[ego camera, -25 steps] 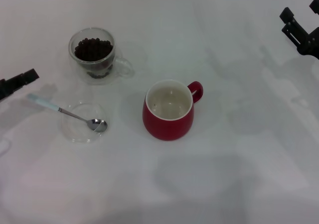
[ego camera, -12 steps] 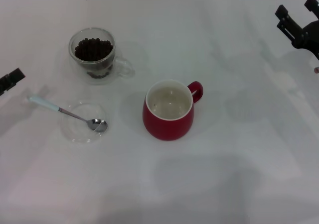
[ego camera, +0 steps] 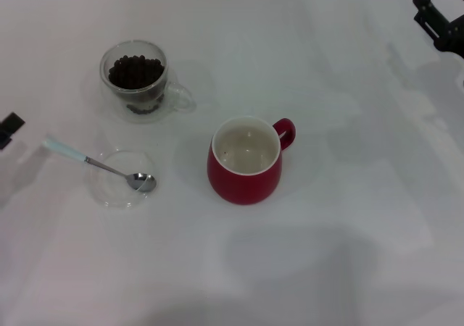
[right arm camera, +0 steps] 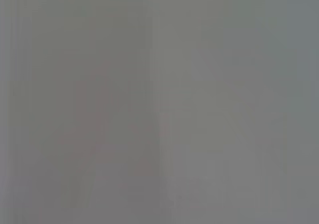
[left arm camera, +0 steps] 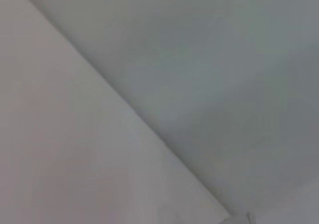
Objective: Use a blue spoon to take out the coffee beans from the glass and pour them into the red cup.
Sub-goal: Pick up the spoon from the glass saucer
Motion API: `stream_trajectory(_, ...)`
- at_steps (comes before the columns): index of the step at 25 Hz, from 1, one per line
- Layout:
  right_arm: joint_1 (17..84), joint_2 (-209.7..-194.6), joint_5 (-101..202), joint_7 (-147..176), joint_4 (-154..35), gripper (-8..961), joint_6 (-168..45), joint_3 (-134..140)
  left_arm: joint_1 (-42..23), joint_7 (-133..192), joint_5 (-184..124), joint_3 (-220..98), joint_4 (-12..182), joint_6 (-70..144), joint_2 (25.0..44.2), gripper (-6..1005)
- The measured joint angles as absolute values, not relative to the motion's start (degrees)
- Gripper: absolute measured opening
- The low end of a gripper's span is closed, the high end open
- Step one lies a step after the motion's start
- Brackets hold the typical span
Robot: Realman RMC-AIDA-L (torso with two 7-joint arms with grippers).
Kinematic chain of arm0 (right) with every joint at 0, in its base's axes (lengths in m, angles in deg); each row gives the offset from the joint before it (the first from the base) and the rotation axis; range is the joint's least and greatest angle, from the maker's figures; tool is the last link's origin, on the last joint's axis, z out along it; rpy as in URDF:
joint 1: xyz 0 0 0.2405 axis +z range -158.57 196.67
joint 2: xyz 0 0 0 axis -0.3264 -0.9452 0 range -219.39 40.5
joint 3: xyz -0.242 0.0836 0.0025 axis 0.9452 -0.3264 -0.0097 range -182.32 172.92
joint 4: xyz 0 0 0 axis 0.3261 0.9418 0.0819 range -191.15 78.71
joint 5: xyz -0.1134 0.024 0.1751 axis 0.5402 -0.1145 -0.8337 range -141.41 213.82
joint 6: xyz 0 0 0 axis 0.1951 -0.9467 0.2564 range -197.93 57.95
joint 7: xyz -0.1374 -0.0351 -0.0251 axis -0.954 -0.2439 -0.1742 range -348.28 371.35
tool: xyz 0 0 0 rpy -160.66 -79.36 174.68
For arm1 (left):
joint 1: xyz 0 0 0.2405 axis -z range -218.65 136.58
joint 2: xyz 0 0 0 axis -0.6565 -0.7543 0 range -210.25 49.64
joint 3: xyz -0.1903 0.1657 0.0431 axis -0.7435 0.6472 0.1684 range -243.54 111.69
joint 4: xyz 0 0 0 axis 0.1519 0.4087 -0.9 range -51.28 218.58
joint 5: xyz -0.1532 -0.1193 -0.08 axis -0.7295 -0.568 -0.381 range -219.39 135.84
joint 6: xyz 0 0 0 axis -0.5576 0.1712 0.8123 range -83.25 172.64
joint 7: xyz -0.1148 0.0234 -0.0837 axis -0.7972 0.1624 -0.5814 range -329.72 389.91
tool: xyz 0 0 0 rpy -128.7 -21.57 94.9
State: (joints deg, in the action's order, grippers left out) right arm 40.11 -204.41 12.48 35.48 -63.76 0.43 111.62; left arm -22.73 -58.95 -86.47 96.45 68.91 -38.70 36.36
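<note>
In the head view the glass [ego camera: 135,80] stands at the back left, holding the coffee beans [ego camera: 135,72]. The blue spoon [ego camera: 98,164] lies in front of it, its silver bowl resting on a flat clear glass saucer [ego camera: 121,179] and its handle pointing left. The red cup [ego camera: 245,161] stands upright at the centre, handle to the right, inside white. My left gripper [ego camera: 7,129] shows only as a dark tip at the left edge, left of the spoon's handle. My right gripper [ego camera: 441,23] is at the far right top corner, far from everything. Neither holds anything.
Everything rests on a plain white table [ego camera: 341,217]. The wrist views show only blank pale surface.
Both arms have drawn outward: the left gripper slid toward the left edge, away from the spoon, and the right gripper moved up and to the right. The objects have not moved.
</note>
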Motion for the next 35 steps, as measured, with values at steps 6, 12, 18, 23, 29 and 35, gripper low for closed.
stream_trajectory(6, 41.8, -204.31, 12.5, 35.2, -63.8, 826, -0.8, 109.9, -21.8, -59.2, -86.0, 96.8, 69.6, -35.2, 37.91, 767)
stream_trajectory(12, 43.3, -204.28, 12.6, 35.2, -63.9, 826, -1.9, 109.6, -20.9, -59.2, -85.3, 96.9, 71.5, -32.5, 37.99, 761)
stream_trajectory(18, 43.9, -204.21, 12.6, 35.2, -64.3, 826, -2.0, 108.4, -20.3, -58.9, -83.7, 97.0, 72.7, -30.7, 38.03, 756)
stream_trajectory(23, 44.5, -204.27, 12.6, 35.2, -64.3, 826, -2.0, 108.3, -20.4, -58.8, -83.3, 96.9, 72.9, -30.4, 38.29, 753)
stream_trajectory(29, 44.8, -204.25, 12.6, 35.2, -64.3, 826, -2.0, 108.3, -20.5, -57.2, -83.2, 96.9, 73.4, -30.2, 38.18, 554)
stream_trajectory(35, 44.9, -204.33, 12.6, 35.3, -64.3, 826, -2.0, 108.3, -19.5, -55.1, -83.0, 96.9, 73.3, -30.1, 38.16, 321)
